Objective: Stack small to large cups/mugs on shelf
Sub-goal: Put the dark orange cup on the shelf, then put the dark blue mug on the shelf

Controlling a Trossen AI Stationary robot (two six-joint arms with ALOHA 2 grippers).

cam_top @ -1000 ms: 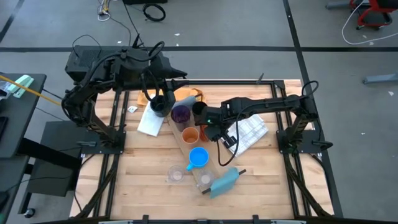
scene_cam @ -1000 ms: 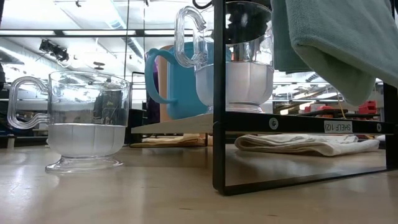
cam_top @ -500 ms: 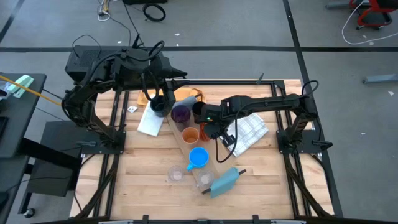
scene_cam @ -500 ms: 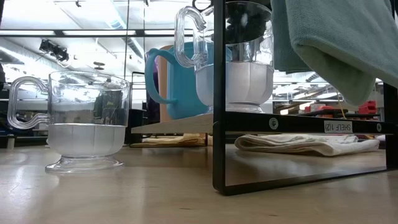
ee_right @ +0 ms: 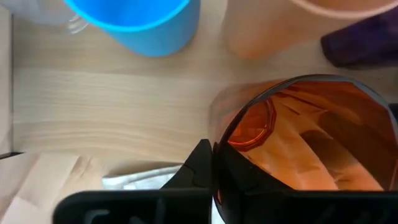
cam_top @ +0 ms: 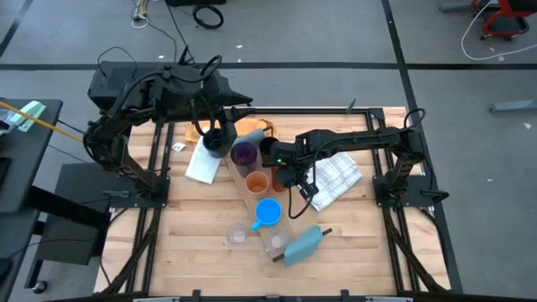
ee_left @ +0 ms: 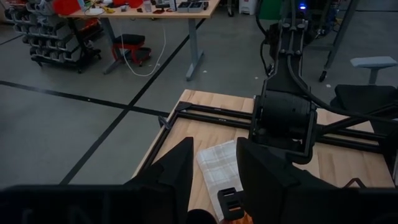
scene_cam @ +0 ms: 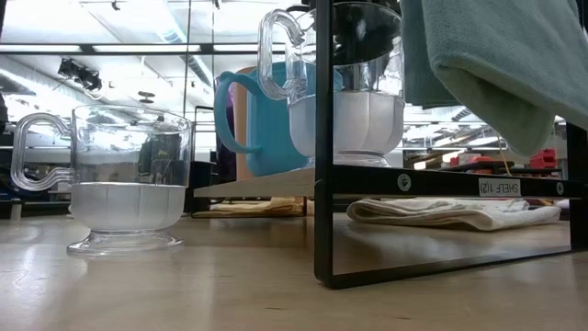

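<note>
Small white label on the shelf frame's black crossbar, apparently "SHELF 112"

Grey floor crossed by dark lines, a red stool beneath a wooden desk.

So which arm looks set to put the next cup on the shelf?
The right: its end effector grips an orange cup over the shelf. The left end effector hangs over the table's far edge.
</note>
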